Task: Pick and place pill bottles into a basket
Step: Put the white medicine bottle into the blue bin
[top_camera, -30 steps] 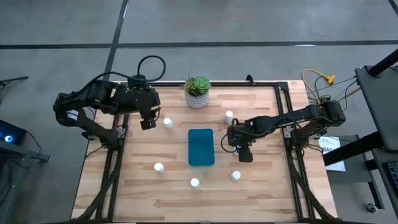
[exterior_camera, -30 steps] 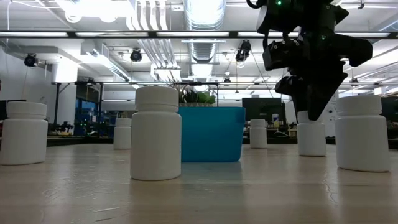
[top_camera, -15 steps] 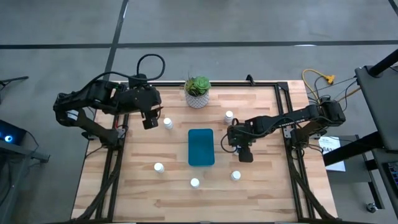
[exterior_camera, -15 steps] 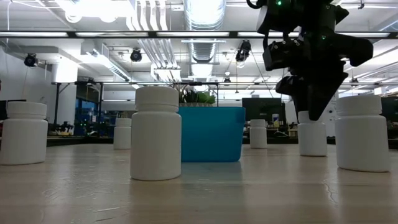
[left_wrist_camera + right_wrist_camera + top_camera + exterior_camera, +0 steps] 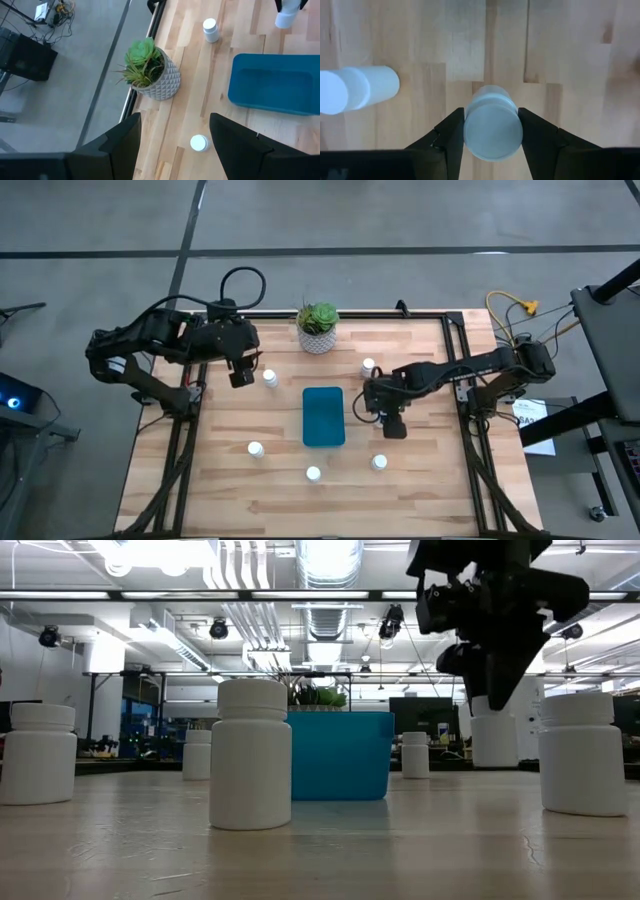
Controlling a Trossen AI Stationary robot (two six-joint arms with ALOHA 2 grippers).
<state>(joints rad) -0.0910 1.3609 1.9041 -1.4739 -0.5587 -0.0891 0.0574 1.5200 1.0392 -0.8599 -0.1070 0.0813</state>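
My right gripper (image 5: pixel 392 424) stands right of the teal basket (image 5: pixel 323 416) and is shut on one white pill bottle (image 5: pixel 494 736). The gripper hides that bottle in the high view. Several other bottles stand upright on their bases: two at the far side (image 5: pixel 270 378) (image 5: pixel 368 366) and three near the front (image 5: pixel 255 448) (image 5: pixel 313 473) (image 5: pixel 379 462). My left gripper (image 5: pixel 240 375) is open and empty. It hovers at the far left above the bottle (image 5: pixel 199 143) that shows between its fingers. My right gripper pinches the bottle's top end, at the cap's two sides (image 5: pixel 470 131), between its two fingers (image 5: pixel 535 135). The fingers come from above, pointing down. The bottle hangs upright below them, its base (image 5: pixel 494 764) lifted clear of the table.
A white pot with a green plant (image 5: pixel 318 327) stands at the table's far edge, behind the basket. Another bottle (image 5: pixel 355 90) stands close by the held one. Bare wood lies between the basket and the front bottles.
My right gripper has gone up with the bottle. The bottle stood on the table a second ago and now hangs upright, clear of it. The left arm has kept still.
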